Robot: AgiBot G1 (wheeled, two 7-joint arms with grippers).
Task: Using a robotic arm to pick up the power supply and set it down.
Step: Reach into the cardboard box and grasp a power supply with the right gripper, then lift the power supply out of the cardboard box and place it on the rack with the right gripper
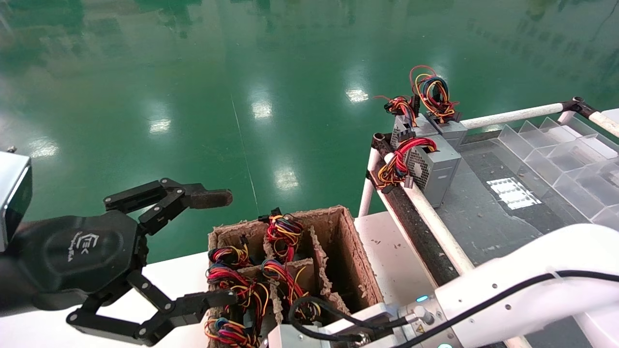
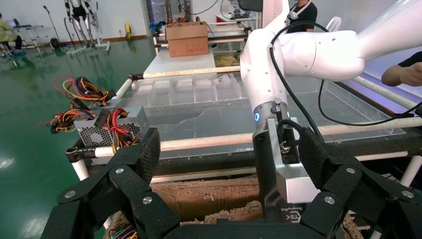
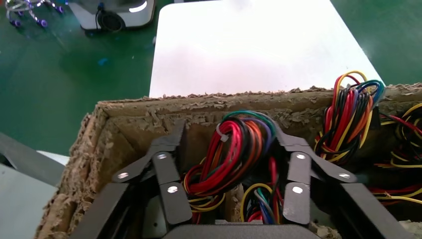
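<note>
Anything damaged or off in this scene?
The cardboard box is badly frayed: its rim and dividers are ragged and crumbling. The right gripper is down inside it around a wire bundle. The left gripper hovers open beside it.

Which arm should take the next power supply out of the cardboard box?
Right, probably. The right gripper is already down inside the cardboard box, its open fingers on either side of a wire bundle. The left gripper hangs open beside the box, outside its wall.

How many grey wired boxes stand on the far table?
3: mesh-sided box in front, power supply behind it under tall wire loops, another box beside that. Others possibly hidden.
</note>
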